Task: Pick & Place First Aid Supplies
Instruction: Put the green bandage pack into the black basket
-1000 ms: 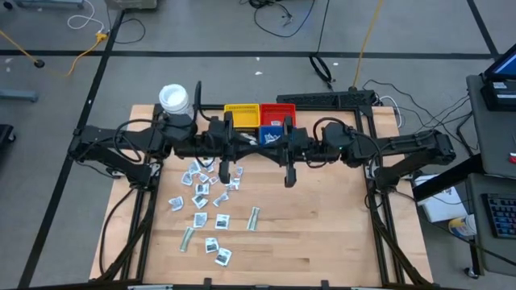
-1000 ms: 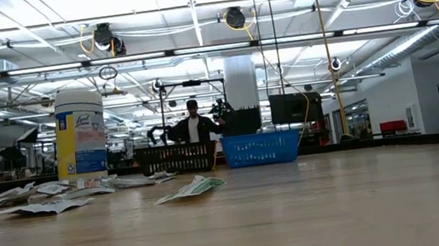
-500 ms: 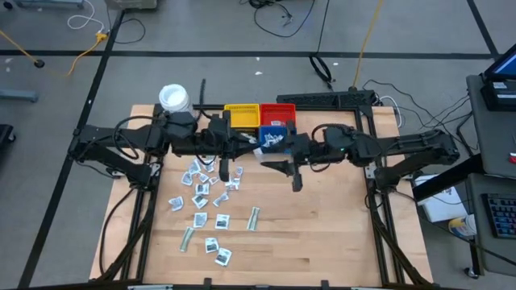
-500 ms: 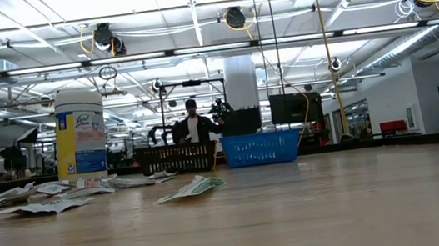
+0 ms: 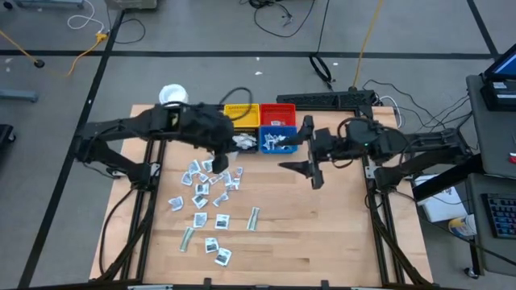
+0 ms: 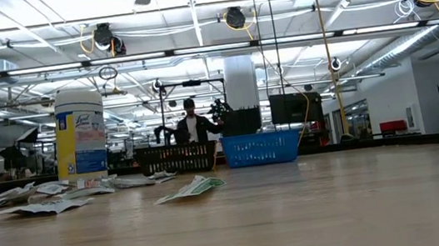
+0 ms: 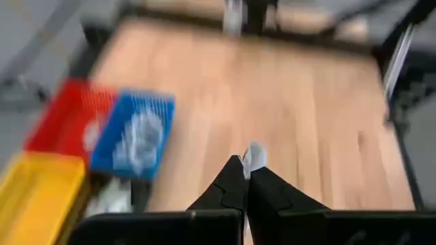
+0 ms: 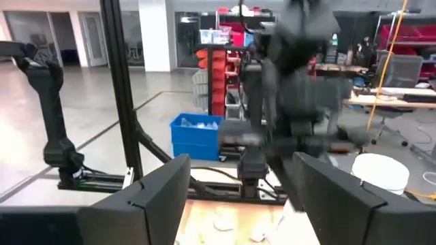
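Left pincer [image 7: 246, 170] clenched on a small white packet [image 7: 254, 156], held up off the table [image 5: 322, 234]. Blue bin [image 5: 276, 141] just right of it, frame centre. Right pincer [image 5: 310, 167] released, empty; left arm nearer.

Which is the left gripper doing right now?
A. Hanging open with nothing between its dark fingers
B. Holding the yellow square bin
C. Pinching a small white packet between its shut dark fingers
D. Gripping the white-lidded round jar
C: the left wrist view shows the left gripper shut, with a small white packet sticking out from between its fingertips above the wooden table.
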